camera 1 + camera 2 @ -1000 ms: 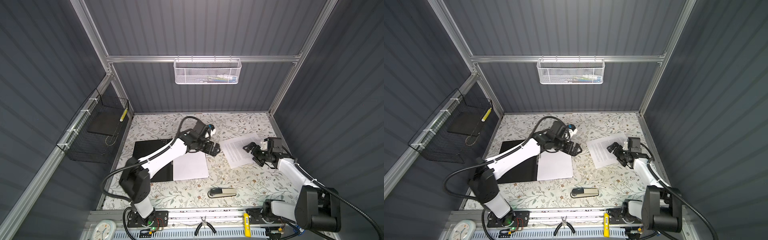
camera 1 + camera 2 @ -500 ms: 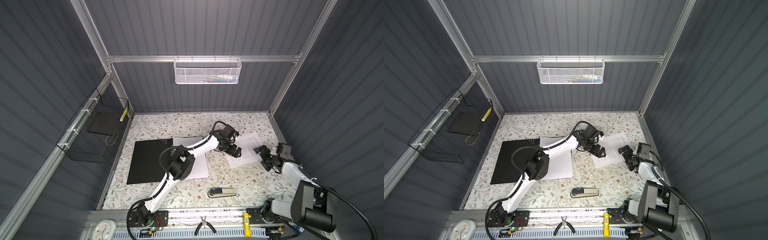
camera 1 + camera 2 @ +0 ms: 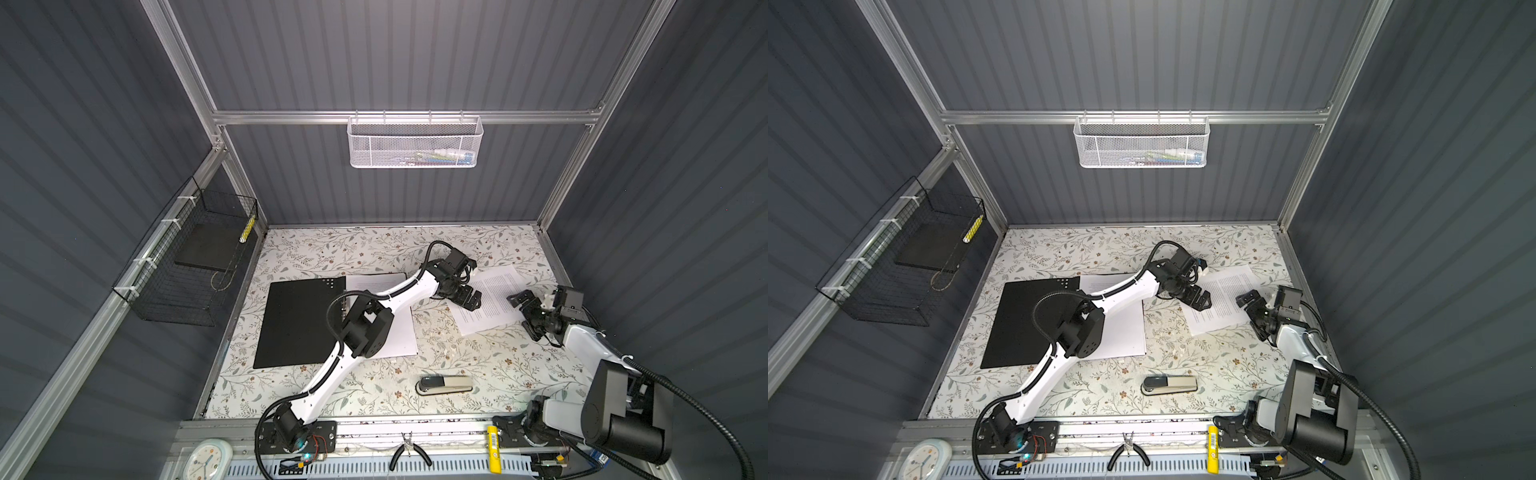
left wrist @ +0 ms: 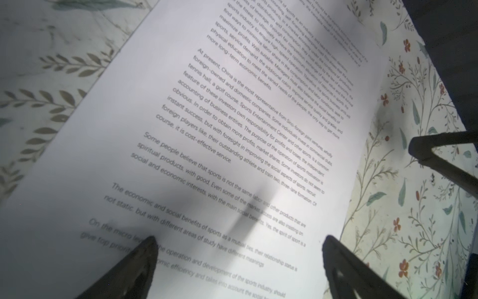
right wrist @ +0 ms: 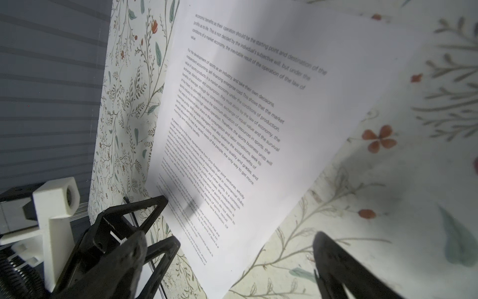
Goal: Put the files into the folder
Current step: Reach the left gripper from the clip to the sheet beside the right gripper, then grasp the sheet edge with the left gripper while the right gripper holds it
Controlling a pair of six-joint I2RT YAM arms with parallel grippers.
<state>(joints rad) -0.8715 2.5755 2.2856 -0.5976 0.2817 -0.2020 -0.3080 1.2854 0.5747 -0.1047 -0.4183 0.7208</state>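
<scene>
Flanking loose sheet (image 3: 494, 301): L tool (image 3: 472, 301) & R tool (image 3: 524, 316), jaws apart.

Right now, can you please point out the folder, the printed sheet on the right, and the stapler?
folder (image 3: 295, 328), in a top view, middle of its black cover.
printed sheet (image 3: 496, 300), in a top view, bare middle of the page.
stapler (image 3: 446, 384), in a top view, middle of its body.

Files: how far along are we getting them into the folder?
Done: a first sheet lies alongside the black folder. In hand: nothing gripped; the left gripper and right gripper stand open at either side of the loose sheet. Left: getting that sheet into the folder.
</scene>
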